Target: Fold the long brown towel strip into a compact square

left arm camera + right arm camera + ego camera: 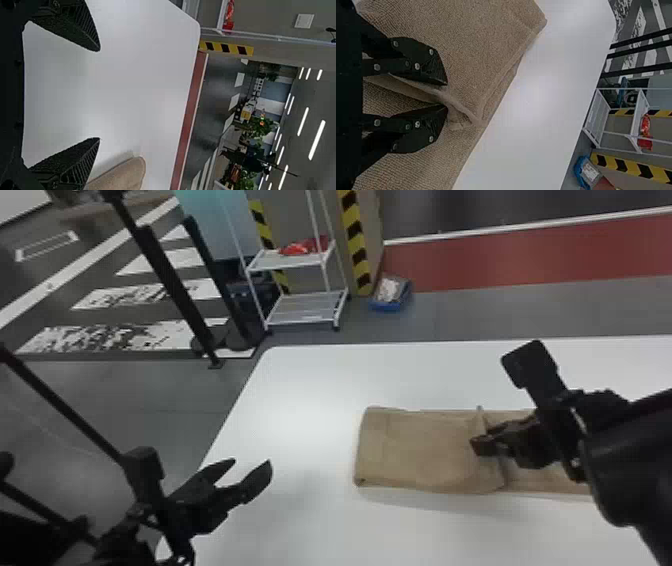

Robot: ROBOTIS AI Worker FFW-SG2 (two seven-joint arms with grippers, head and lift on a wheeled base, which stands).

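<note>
The brown towel (420, 450) lies on the table as a flat strip, its left part folded over in layers. The flap's end forms a raised ridge near the right gripper (482, 445). In the right wrist view, this ridge of the towel (486, 43) passes between the fingertips of the right gripper (447, 95), which is closing on it. Left of the towel, apart from it, the left gripper (252, 472) stands open over the table's left side. Nothing lies between the fingers of the left gripper (99, 95); a rounded towel corner (125, 174) shows beyond one finger.
The white table (310, 390) has its left edge beneath the left gripper. The right arm covers the towel's right part in the head view. Behind the table stand a white wire shelf (305, 310) and a blue container (392, 302) on the floor.
</note>
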